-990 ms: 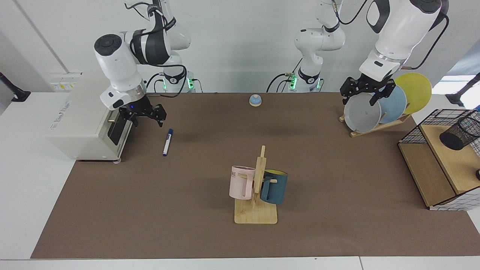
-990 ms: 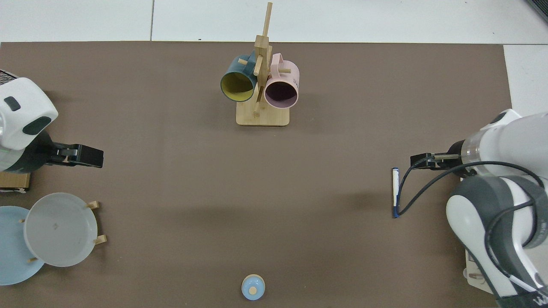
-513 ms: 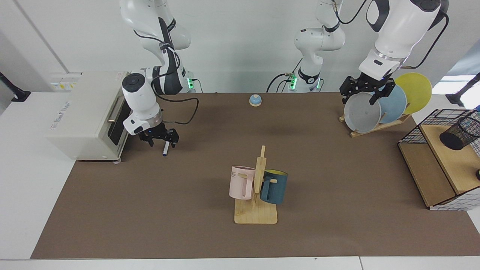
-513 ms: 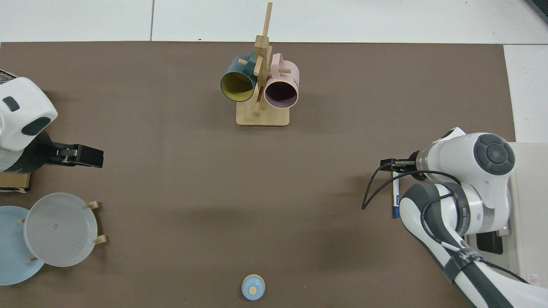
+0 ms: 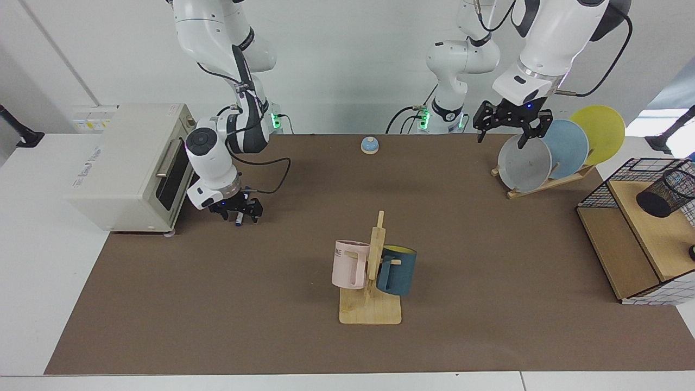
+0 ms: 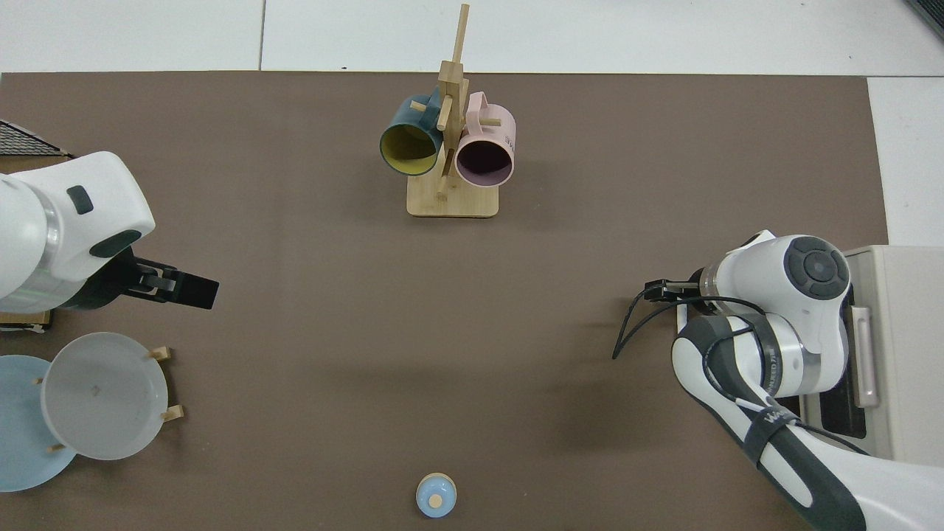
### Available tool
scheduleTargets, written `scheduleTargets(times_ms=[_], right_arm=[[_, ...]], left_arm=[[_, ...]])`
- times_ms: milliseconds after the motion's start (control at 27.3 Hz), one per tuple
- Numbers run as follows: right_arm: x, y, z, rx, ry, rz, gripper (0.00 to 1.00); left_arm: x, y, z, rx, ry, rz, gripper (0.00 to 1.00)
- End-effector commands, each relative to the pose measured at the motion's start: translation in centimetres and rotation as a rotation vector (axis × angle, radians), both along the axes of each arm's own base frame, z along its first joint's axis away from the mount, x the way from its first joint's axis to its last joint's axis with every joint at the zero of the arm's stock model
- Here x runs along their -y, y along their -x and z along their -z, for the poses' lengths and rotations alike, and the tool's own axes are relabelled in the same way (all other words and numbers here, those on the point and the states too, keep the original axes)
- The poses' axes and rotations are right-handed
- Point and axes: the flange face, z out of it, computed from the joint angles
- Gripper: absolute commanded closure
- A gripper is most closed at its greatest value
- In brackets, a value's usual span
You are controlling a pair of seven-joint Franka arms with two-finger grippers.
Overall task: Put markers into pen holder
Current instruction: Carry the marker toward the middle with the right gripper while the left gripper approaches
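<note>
The right gripper [image 5: 239, 209] sits low over the marker [image 5: 238, 219] on the brown mat [image 5: 271, 304] beside the toaster oven [image 5: 125, 163], fingers straddling it; they have not clenched yet. This looks like the pick-up step. Next comes a firm grasp and a lift across to the pen holder [image 5: 665, 194] in the wire basket [image 5: 597, 190], near which the left gripper [image 5: 507, 122] hangs released above the plate rack [image 5: 543, 182].
</note>
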Motion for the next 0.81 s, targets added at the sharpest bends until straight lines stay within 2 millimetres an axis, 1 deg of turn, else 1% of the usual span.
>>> scheduleTargets(times_ms=[0,73,110,257,293,330,366,403,440,586,696,770], right_arm=[[-0.1,0.3,0.0,0.009,0.003,0.017,0.16],[-0.1,0.3,0.0,0.009,0.003,0.017,0.32],[-0.1,0.2,0.0,0.010,0.003,0.017,0.38],[0.0,0.3,0.6,-0.001,0.003,0.020,0.39],[0.0,0.2,0.6,-0.001,0.003,0.020,0.45],[0.0,0.2,0.6,-0.001,0.003,0.019,0.57],[0.0,0.2,0.6,-0.001,0.003,0.019,0.74],[0.0,0.1,0.6,-0.001,0.003,0.019,0.93],[0.2,0.1,0.6,-0.001,0.003,0.019,1.00],[0.5,-0.1,0.5,-0.001,0.003,0.034,1.00],[0.6,-0.4,-0.1,-0.010,0.003,0.066,1.00],[0.6,-0.6,-0.7,-0.032,0.005,0.122,1.00]], left_arm=[[0.2,0.7,0.2,-0.005,0.012,0.196,0.00],[0.1,1.0,0.9,-0.020,0.013,0.294,0.00],[0.4,1.3,1.0,-0.021,0.014,0.342,0.00],[2.1,2.3,1.6,-0.025,0.040,0.440,0.00],[2.7,2.5,1.6,-0.025,0.045,0.463,0.00],[3.3,2.7,1.6,-0.023,0.051,0.487,0.00],[4.0,2.9,1.7,-0.019,0.054,0.521,0.00],[4.6,2.9,1.8,-0.013,0.057,0.554,0.00],[5.1,3.0,1.8,-0.003,0.059,0.598,0.00],[6.5,2.9,2.2,0.039,0.058,0.798,0.00],[6.3,2.6,2.4,0.062,0.058,0.897,0.00],[6.2,2.4,2.4,0.075,0.081,0.968,0.00]])
